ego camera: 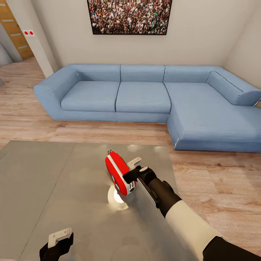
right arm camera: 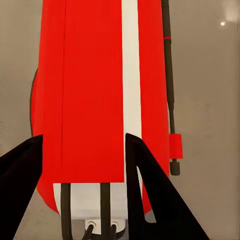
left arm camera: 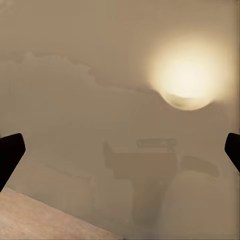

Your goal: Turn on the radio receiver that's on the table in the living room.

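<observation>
Right claw holds the radio receiver (ego camera: 117, 174) above the grey glossy worktop, with its long axis running away from the robot toward the blue sofa (ego camera: 145, 98). Right claw (ego camera: 134, 168) straddles its near end, fingers closed on it. Right wrist view adds the radio's thin dark handle (right arm camera: 170, 90); left claw (ego camera: 59, 237) hangs spread over bare worktop.

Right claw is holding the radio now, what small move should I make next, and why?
Probably keep the radio receiver held in the right claw and bring the left claw to it to press it on. In the right wrist view its dark fingers straddle the red body, closed and gripping it. The radio is held in the right claw above the table; the left claw hangs idle and open.
</observation>
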Tool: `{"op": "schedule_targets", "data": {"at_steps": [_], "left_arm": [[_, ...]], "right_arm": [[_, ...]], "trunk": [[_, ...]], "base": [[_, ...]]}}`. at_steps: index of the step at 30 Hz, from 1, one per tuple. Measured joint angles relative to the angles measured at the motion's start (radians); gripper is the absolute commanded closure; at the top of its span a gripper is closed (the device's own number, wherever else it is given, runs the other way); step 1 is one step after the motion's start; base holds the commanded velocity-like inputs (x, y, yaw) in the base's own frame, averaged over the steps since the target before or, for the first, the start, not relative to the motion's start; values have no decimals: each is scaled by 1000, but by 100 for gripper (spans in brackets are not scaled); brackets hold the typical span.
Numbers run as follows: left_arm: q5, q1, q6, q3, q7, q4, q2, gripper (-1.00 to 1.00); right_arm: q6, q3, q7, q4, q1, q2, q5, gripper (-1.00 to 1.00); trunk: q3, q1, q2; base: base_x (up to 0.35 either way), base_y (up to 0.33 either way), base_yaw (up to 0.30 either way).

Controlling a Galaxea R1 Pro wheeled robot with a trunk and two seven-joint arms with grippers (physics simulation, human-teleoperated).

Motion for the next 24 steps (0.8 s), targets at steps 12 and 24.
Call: {"op": "schedule_targets", "data": {"at_steps": [12, 24], "left_arm": [[0, 0, 0, 0, 2, 1, 0, -100], [-2, 0, -1, 0, 5, -1, 3, -100]], "right_arm": [[0, 0, 1, 0, 0, 0, -2, 100], [0, -1, 0, 0, 0, 0, -4, 100]], "trunk": [[38, -46, 84], [75, -92, 168]], "base": [[0, 0, 0], [0, 0, 0]]}}
